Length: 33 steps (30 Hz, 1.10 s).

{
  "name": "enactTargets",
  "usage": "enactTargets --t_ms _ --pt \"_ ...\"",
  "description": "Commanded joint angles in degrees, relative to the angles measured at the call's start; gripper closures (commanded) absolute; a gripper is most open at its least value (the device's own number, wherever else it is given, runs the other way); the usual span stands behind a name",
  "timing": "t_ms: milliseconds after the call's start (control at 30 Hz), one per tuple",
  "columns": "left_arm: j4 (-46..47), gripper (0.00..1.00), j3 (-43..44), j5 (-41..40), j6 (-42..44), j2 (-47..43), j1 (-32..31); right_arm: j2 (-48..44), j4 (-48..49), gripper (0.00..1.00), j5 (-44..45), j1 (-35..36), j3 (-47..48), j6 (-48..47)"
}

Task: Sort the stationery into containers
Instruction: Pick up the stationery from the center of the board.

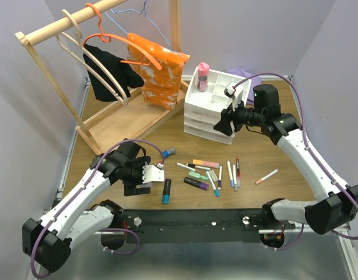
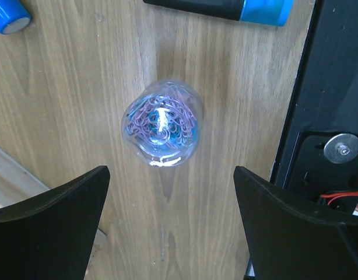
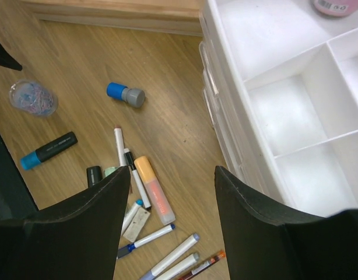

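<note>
- Closest to us, the left gripper has its two dark fingers spread wide, with nothing between them.
- Just past its fingertips, a clear jar of purple and blue paper clips stands upright on the wooden table. It is in line with the gap, and the fingers do not touch it.
- A black highlighter with a blue cap lies flat on the table a little beyond the jar.
- The right gripper is likewise parted and holds nothing. It hangs by the front edge of the white organiser.
- We see the divided tray on top of the organiser. A pink-capped bottle stands upright in its far left compartment.
- A blue-capped bottle lies on its side on the table, between the jar and the organiser.
- The other stationery lies in a loose cluster on the table in front of the organiser. It includes an orange highlighter and several thin white pens.
- One red-tipped pen lies apart, to the right of the cluster.
- At the far left stands a wooden rack with an orange bag hanging from it.
</note>
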Motion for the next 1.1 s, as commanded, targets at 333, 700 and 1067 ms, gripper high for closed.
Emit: enactTargets --t_ms 333,700,1067 --pt "9.98 0.05 -1.37 -1.10 -5.61 8.51 -0.43 -0.11 1.56 0.32 -0.13 0.45 -2.62 5.23" --pt "13.07 0.10 -1.64 -3.04 -5.97 14.49 -0.43 -3.71 3.05 0.32 0.48 0.37 -7.36 6.37" --pt "15.88 0.14 -2.87 -2.69 -8.34 17.83 -0.61 -6.17 3.23 0.32 2.24 0.37 -9.65 6.28"
